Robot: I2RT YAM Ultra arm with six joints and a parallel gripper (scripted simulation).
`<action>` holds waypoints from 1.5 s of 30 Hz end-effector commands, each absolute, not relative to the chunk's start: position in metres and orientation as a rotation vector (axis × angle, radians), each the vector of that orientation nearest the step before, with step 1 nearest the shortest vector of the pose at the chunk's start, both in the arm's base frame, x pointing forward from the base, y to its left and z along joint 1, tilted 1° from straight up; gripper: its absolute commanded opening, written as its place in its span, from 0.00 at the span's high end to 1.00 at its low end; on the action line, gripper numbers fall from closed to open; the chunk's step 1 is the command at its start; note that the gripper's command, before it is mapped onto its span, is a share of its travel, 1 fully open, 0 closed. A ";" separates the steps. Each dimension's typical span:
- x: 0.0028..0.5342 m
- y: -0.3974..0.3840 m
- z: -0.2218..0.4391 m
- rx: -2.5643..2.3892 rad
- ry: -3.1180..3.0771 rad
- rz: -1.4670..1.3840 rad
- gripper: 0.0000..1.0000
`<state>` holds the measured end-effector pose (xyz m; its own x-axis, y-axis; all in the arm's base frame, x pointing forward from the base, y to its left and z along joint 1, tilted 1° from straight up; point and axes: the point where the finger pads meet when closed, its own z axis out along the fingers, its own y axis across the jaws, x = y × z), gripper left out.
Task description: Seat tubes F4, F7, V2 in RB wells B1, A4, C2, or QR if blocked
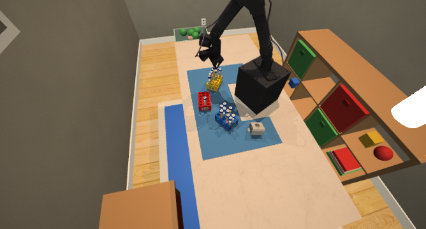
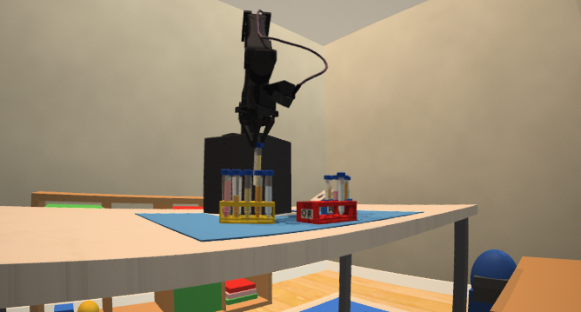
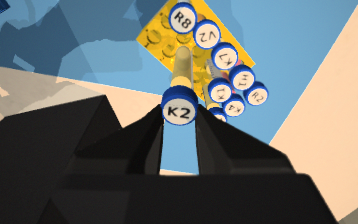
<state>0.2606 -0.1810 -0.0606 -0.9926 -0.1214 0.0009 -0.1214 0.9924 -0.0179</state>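
My gripper (image 1: pixel 217 67) (image 2: pixel 259 144) (image 3: pixel 179 111) is shut on tube K2 (image 2: pixel 257 160) (image 3: pixel 179 107), a blue-capped tube held upright above the yellow rack RB (image 1: pixel 213 87) (image 2: pixel 247 222) (image 3: pixel 143 40). In the wrist view RB holds tube V2 (image 3: pixel 207 34), R8 (image 3: pixel 182 19), K7 (image 3: pixel 224 56), H1, K1, K4 and R2; one more cap (image 3: pixel 218 116) is mostly hidden behind a finger. The blue rack RA (image 1: pixel 220 122) holds several tubes with unreadable labels. One tube (image 1: pixel 205 99) (image 2: pixel 341 195) stands in the red rack QR (image 1: pixel 208 108) (image 2: pixel 319 220).
A whitish box (image 1: pixel 257 131) stands on the blue mat (image 1: pixel 220 148) beyond RA; whether its lamp is lit cannot be told. The black arm base (image 1: pixel 255 94) stands beside the racks. The tall tubes in RB stand close around the space below K2.
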 end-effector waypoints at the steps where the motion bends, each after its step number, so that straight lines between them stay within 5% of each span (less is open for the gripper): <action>1: 0.266 -0.182 -0.053 -0.186 3.103 -0.054 1.00; 45: 0.261 -0.179 -0.078 -0.187 3.133 -0.019 1.00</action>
